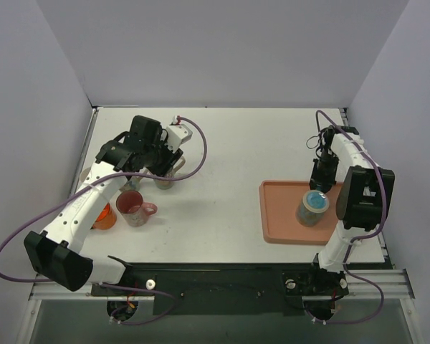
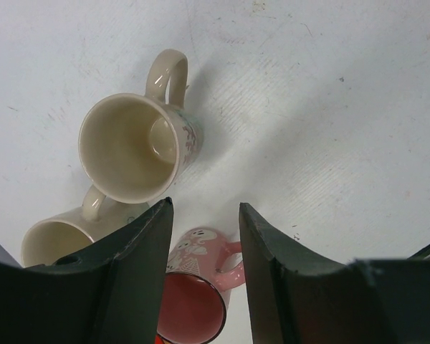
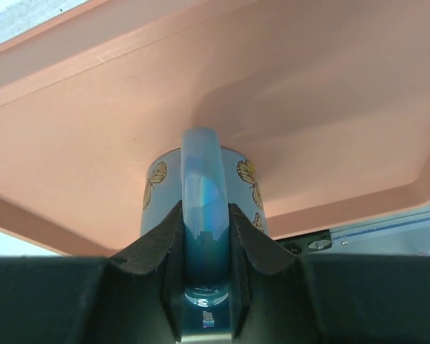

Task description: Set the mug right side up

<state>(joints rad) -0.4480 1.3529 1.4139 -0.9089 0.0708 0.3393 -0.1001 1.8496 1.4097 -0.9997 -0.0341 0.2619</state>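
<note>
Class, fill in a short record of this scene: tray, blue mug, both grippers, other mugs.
tray: salmon, on the table's right
blue mug: on the tray, butterfly print
right gripper: jaws shut on the blue mug's handle
left gripper: jaws open, empty, above the table mugs
pink mug: upright on table
cream mugs: two, near pink mug

Place: robot lab test cell.
Enclosure: plain walls (image 1: 222,50) box a white table (image 1: 236,143) at 9, 12 and 3 o'clock.
Rig: two arms (image 1: 75,208) bolted to a metal rail (image 1: 387,283) at 6 o'clock.
</note>
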